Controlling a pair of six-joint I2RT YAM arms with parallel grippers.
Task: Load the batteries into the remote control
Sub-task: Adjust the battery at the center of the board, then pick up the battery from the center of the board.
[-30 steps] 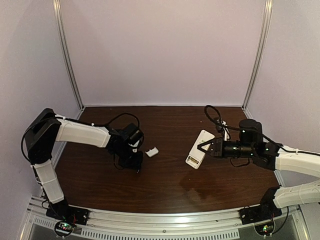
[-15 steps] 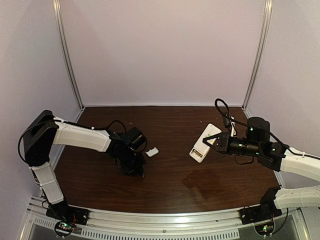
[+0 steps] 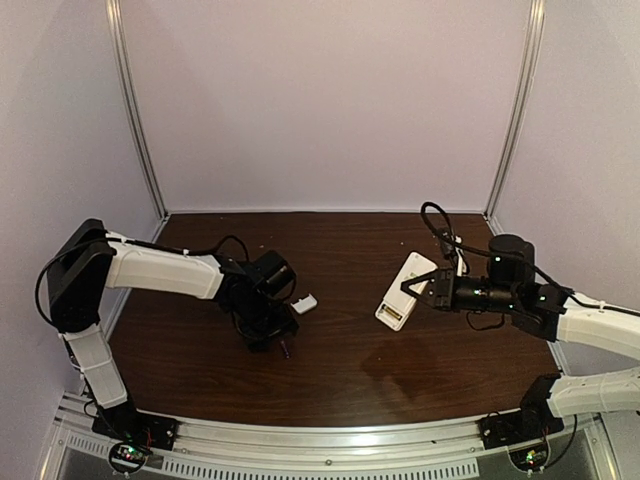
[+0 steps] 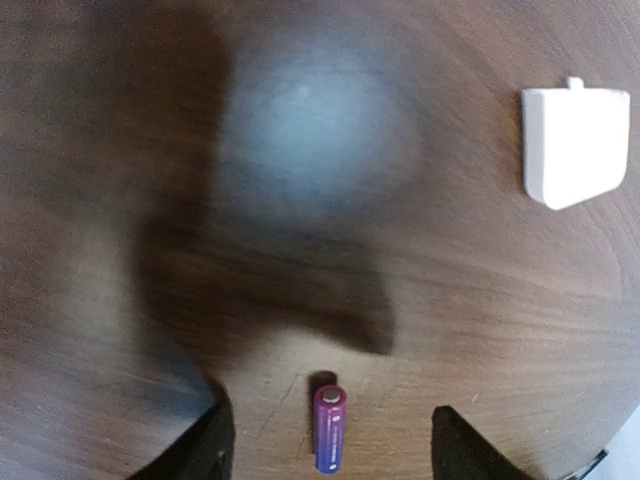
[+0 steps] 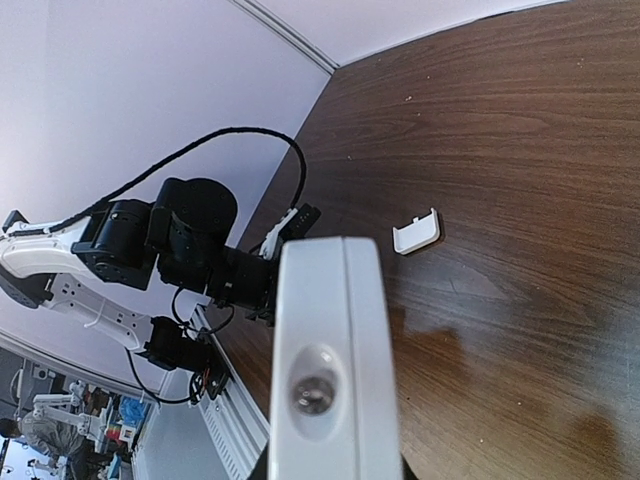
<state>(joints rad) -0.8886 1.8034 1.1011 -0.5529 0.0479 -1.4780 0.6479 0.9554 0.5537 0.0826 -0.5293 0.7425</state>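
Observation:
A slim purple-blue battery (image 4: 330, 428) lies flat on the brown table (image 4: 420, 290). My left gripper (image 4: 330, 448) is open, one dark finger (image 4: 212, 445) on each side of the battery and apart from it. From above, the battery (image 3: 287, 347) shows just right of the left gripper (image 3: 268, 335). My right gripper (image 3: 422, 290) is shut on the white remote control (image 3: 404, 291) and holds it tilted above the table, a yellowish patch at its lower end. The right wrist view looks along the remote's (image 5: 330, 350) edge.
A small white battery cover (image 3: 304, 303) lies on the table between the arms, right of the left gripper; it also shows as the white cover (image 4: 575, 145) and the cover (image 5: 416, 232). Light walls enclose the table on three sides.
My left gripper has gone from shut to open, and the purple-blue battery now shows on the table by its fingers. The right arm has shifted the remote slightly.

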